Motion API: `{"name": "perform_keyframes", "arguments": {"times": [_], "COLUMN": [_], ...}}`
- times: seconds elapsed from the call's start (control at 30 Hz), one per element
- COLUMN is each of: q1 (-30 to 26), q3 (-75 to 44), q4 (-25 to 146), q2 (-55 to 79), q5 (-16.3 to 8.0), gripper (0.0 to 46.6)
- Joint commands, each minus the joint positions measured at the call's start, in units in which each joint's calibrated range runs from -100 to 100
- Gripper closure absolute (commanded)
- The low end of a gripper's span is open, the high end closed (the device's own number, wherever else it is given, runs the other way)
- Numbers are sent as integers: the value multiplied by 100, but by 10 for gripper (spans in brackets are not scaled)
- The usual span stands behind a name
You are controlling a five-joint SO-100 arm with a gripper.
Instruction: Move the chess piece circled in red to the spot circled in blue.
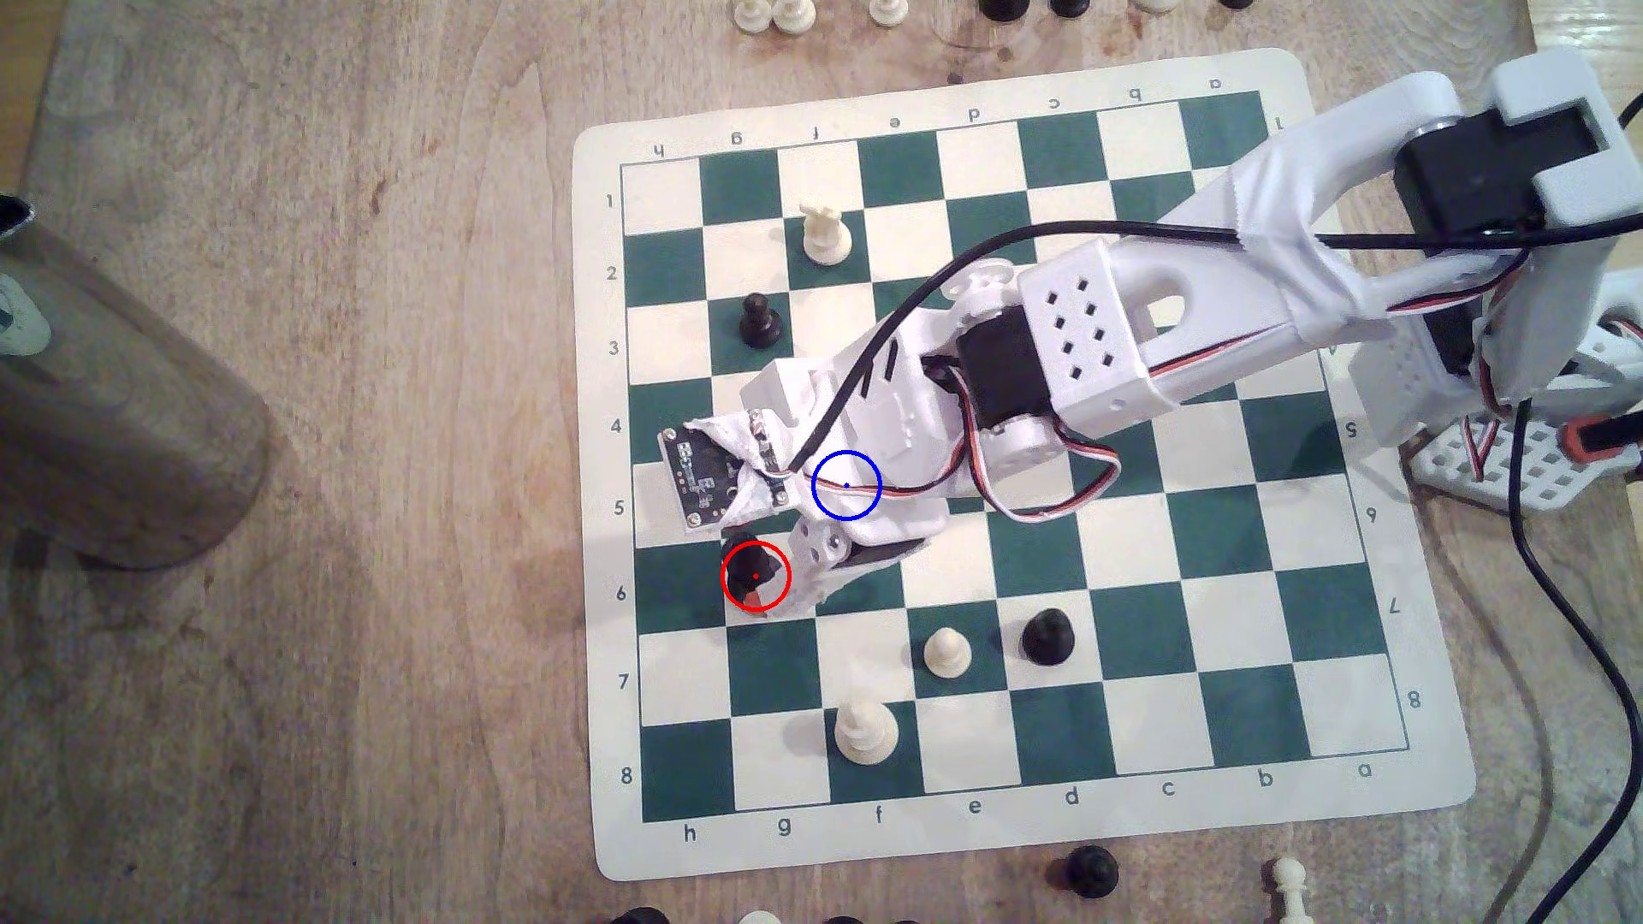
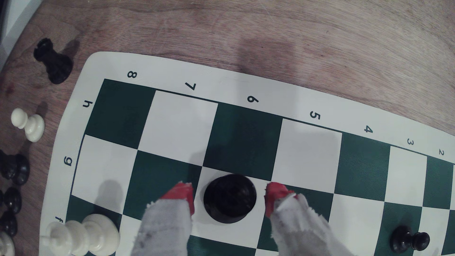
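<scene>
The chess piece [image 1: 745, 569] is glossy black and stands on a cream square inside the red ring, partly under my wrist in the exterior view. In the wrist view the chess piece [image 2: 230, 198] is seen from above, its round top dark. My gripper [image 2: 230, 197] is open and straddles it. One red-tipped finger [image 2: 182, 194] sits on one side and the other finger [image 2: 274, 194] on the other, each with a small gap to the piece. The blue ring [image 1: 846, 484] of the spot lies one square diagonally away, drawn over my arm, which covers the square itself.
Other pieces stand on the board [image 1: 1245, 711]: a black pawn [image 1: 758, 322], a white piece [image 1: 827, 233], a white pawn [image 1: 945, 653], a squat black piece [image 1: 1047, 636] and a tall white piece [image 1: 864, 733]. A metal cylinder [image 1: 116, 400] stands off the board's left. Spare pieces line the table edges.
</scene>
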Motion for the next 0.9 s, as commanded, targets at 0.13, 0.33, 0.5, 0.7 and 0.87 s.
{"name": "perform_keyframes", "arguments": {"times": [0.13, 0.33, 0.5, 0.7, 0.87], "q1": [-99, -99, -60, -76, -37], "q3": [-687, -687, -687, -578, -25], "q4": [-173, -182, -198, 89, 138], "q2": [-81, -98, -276, -1125, -1804], "q5": [-15, -44, -44, -73, -88], "gripper": [404, 463, 463, 463, 463]}}
